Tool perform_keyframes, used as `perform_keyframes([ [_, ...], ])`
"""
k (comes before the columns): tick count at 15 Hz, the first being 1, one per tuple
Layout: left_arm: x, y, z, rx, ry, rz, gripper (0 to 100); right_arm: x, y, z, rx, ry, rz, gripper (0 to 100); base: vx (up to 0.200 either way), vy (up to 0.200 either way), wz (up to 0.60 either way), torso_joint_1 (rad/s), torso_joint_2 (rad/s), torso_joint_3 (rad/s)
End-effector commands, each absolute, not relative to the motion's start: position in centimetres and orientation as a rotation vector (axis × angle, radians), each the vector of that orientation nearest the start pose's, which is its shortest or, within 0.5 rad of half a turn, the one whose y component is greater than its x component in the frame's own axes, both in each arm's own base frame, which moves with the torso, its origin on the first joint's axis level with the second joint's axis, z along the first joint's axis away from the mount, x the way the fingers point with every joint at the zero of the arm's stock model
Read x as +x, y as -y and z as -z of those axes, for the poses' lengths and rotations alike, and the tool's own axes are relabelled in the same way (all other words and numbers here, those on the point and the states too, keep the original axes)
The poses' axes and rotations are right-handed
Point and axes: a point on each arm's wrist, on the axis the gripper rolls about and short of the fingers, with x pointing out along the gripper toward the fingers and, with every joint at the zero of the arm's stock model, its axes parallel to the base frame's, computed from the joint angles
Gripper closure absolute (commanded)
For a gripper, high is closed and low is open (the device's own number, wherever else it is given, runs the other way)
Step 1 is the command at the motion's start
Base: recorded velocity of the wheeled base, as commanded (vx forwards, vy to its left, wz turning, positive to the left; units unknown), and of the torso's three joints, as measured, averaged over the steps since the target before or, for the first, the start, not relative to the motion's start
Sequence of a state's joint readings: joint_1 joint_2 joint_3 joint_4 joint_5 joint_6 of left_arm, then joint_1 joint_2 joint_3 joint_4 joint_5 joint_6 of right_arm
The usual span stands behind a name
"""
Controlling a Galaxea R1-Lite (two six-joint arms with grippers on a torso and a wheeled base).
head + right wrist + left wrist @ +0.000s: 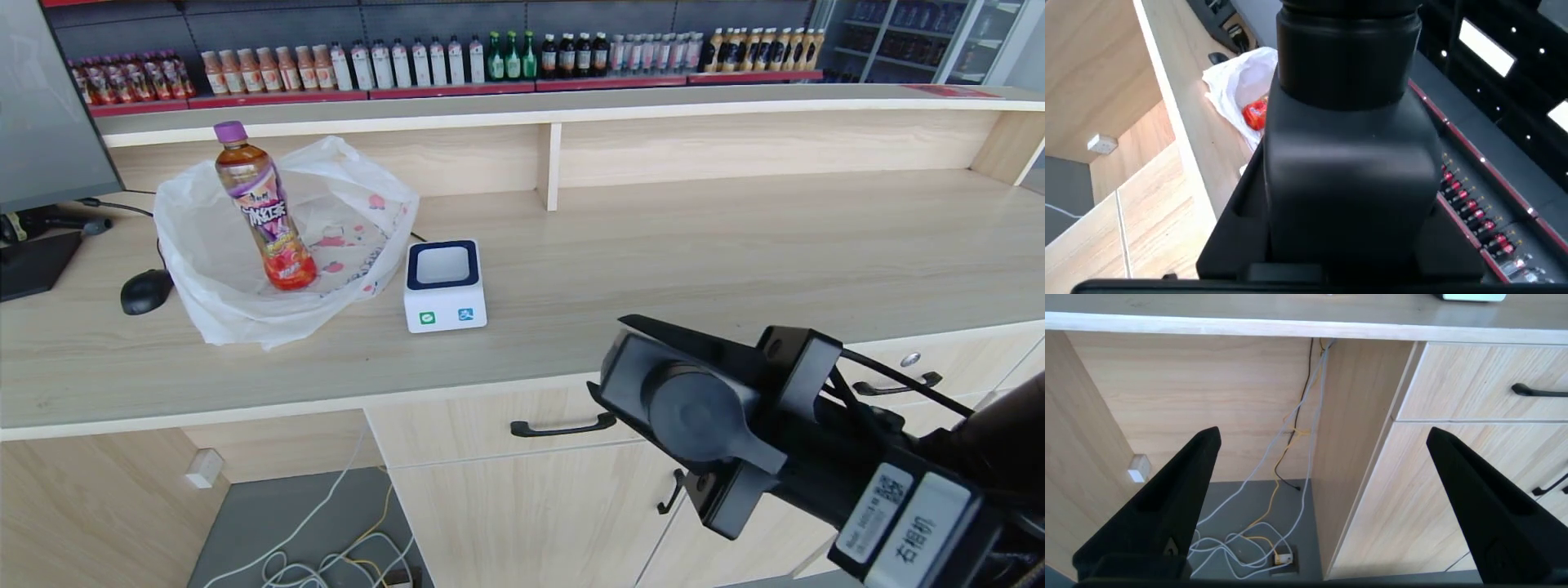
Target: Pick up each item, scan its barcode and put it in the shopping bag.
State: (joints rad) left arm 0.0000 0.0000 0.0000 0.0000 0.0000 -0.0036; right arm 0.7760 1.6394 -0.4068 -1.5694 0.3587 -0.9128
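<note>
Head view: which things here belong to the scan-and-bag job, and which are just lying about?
Job:
- bottle, standing in the bag already
- shopping bag, open on the counter
- scanner, beside the bag

Lying about:
- mouse
- monitor
- shelf bottles behind the counter

A shop: drink shelves [457, 91] behind checkout counter [694, 261]

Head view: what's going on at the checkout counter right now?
Neither gripper is touching anything on the counter. The bottle stands upright inside the opened shopping bag, with the scanner beside the bag. The left gripper is open and empty, low in front of the cabinets. The right gripper hangs before the drawers.
</note>
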Motion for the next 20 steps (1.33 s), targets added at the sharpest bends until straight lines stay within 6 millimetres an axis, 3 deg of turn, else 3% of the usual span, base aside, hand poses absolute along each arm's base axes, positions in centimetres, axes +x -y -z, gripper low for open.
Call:
perform_keyframes([
  [1,-2.3,0.0,-7.5,-0.003,0.000,0.000,0,17.8,-17.9,-18.6,-0.701,0.764,-0.876,100,0.000,0.000,0.00,0.000,0.00,0.000],
  [10,-2.3,0.0,-7.5,-0.003,0.000,0.000,0,20.4,-18.9,-18.7,-0.307,0.520,-0.833,100,0.000,0.000,0.00,0.000,0.00,0.000],
  [13,-2.3,0.0,-7.5,-0.005,0.000,0.000,0,23.8,-17.1,-20.3,-0.168,0.506,-0.697,100,0.000,0.000,0.00,0.000,0.00,0.000],
  [15,-2.3,0.0,-7.5,-0.005,0.000,0.000,0,25.5,-15.4,-20.1,-0.112,0.469,-0.639,100,0.000,0.000,0.00,0.000,0.00,0.000],
  [20,-2.3,0.0,-7.5,-0.006,0.000,0.000,0,26.4,-14.7,-21.1,0.029,0.459,-0.575,100,0.000,0.000,0.00,0.000,0.00,0.000],
])
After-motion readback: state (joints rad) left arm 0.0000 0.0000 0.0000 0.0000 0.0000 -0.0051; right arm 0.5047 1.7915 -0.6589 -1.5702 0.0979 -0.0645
